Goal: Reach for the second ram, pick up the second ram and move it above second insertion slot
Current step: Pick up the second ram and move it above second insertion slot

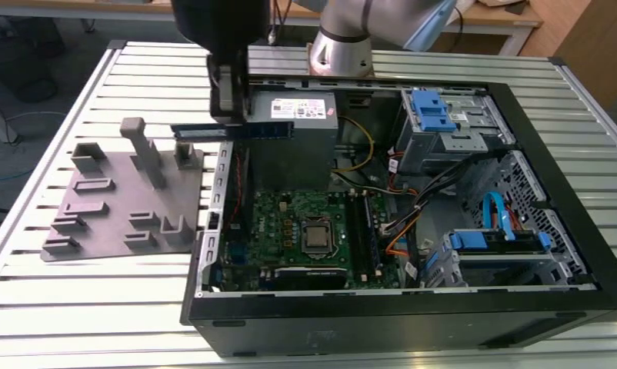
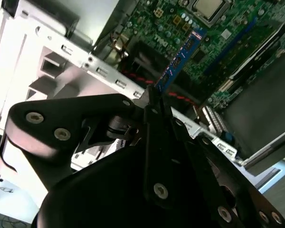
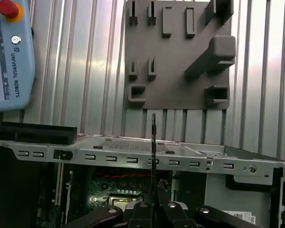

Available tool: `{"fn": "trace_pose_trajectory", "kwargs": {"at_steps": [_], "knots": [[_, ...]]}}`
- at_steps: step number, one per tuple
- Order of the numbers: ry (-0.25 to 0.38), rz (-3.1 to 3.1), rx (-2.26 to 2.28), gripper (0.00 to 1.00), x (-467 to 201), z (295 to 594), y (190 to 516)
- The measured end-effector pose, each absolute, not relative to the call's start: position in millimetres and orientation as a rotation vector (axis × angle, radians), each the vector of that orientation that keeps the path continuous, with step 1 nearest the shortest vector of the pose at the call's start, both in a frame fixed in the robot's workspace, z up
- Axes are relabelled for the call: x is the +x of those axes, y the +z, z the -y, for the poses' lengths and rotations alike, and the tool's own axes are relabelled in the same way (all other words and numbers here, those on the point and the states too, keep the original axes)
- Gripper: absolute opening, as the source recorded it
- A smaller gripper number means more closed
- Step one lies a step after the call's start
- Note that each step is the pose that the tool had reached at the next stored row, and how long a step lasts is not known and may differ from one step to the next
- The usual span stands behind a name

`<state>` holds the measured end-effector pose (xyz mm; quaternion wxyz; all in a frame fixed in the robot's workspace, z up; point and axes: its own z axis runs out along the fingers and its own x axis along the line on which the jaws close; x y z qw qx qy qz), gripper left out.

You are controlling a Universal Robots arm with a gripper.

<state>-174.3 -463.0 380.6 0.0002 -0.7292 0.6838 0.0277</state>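
Observation:
The second ram [image 1: 268,131] hangs level in the air, a thin dark-blue stick with a pale label, over the computer case's wall on the exterior view's left, between the grey fixture and the power supply. My gripper [image 1: 229,121] is shut on it from above, near its middle. In the second wrist view the ram [image 2: 181,58] sticks out past the gripper [image 2: 152,96] toward the motherboard. The first wrist view shows the ram [image 3: 153,142] edge-on as a thin line rising from the gripper [image 3: 154,203]. The memory slots [image 1: 366,229] lie on the motherboard beside the processor [image 1: 316,235], well below and away from the ram.
The grey plastic fixture [image 1: 124,201] with upright blocks lies on the slatted table, outside the case on the exterior view's left. The open case [image 1: 411,311] holds the power supply [image 1: 300,115], cables and blue drive brackets [image 1: 431,110]. A teach pendant [image 3: 9,52] lies on the table.

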Motion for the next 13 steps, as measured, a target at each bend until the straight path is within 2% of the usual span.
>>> {"fn": "trace_pose_trajectory", "kwargs": {"at_steps": [13], "knots": [[0.09, -2.149, -2.292, 0.14, -115.1, 463.0, 357.0]]}}
